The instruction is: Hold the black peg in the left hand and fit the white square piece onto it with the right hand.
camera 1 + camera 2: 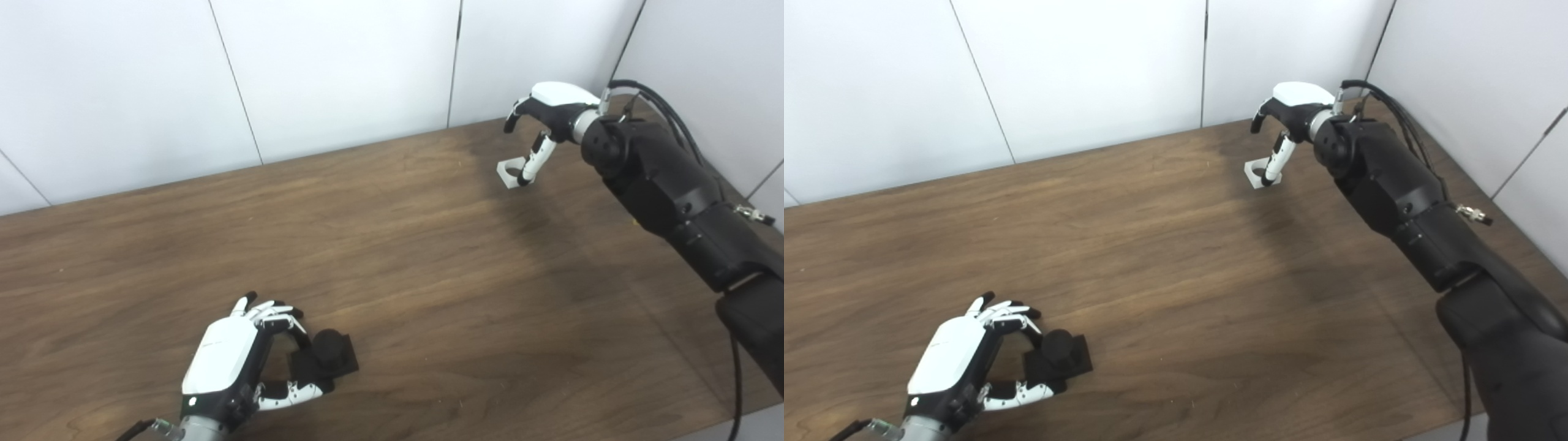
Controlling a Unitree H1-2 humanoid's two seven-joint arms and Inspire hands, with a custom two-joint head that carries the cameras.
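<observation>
The black peg [331, 348], a short round post on a square black base, rests on the table [398, 245] near the front left. My left hand [245, 361] wraps its base: the curled fingers [288, 318] press the far left edge and the thumb touches the near corner. At the far right lies the white square piece [510, 172] with a round hole. Over it hovers my right hand [545, 119], open, fingers arched beyond the piece and the thumb hanging down in front of its right side.
White wall panels [343, 67] close off the table at the back and on the right. My right forearm [674, 190], with its cables, stretches along the table's right side. The table's front edge shows at the bottom right.
</observation>
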